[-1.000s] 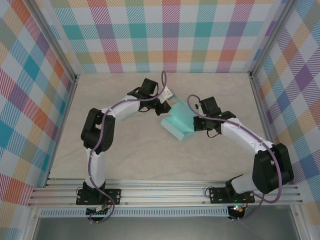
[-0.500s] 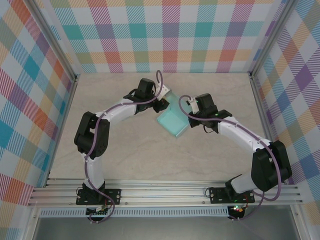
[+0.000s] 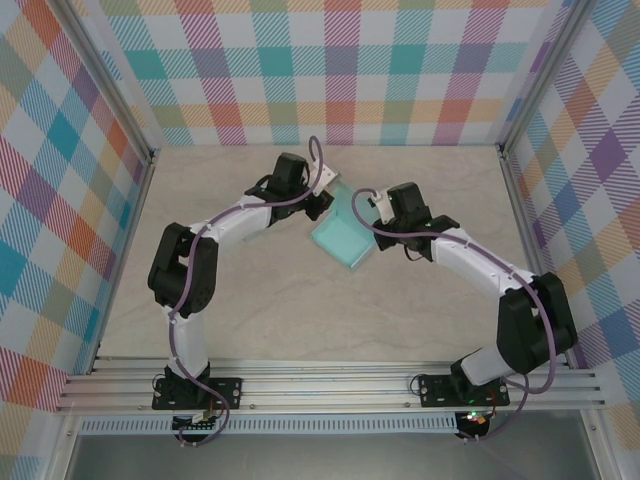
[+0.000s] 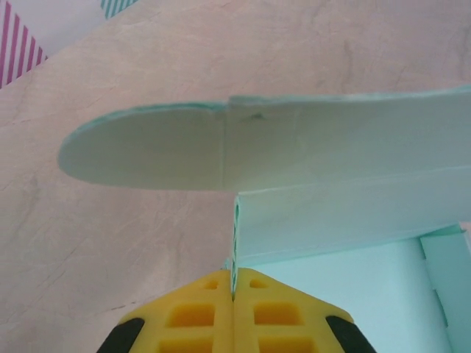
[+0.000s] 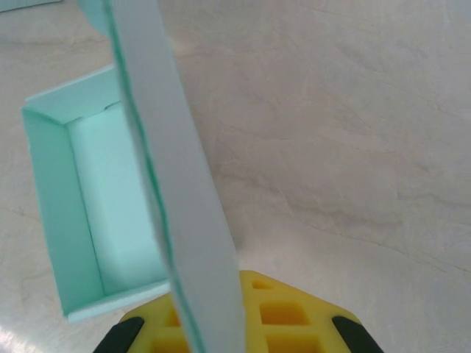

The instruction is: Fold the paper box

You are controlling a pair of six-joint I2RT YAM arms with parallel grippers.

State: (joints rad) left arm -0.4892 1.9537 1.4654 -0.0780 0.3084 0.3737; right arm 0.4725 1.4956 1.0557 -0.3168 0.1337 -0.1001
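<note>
Mint paper box [image 3: 345, 243] sits just past table centre, toward twelve o'clock. The left gripper [image 4: 234, 285] pinches the box's ten o'clock flap edge. The right gripper [image 5: 213, 298] pinches its two o'clock flap. Open tabletop [image 3: 420, 310] surrounds the box.

The left white-and-black jointed arm [image 3: 215, 235] rises from its base at the near edge of the bench, bends at a black elbow on the left, and reaches forward and inward. Its yellow-fingered left tool [image 3: 327, 203] points toward the middle. In the left wrist view, the left tool [image 4: 234, 285] has its two fingers pressed together, pinching a thin wall of the mint-green paper box [image 4: 346, 220].

The right white-and-black jointed arm [image 3: 480, 265] mirrors it, with its elbow far right and its forearm angled inward. The right tool [image 3: 368, 215] faces the left one, the two near each other. In the right wrist view, the right tool [image 5: 213, 309] is clamped on a flap of the box [image 5: 81, 198].
</note>
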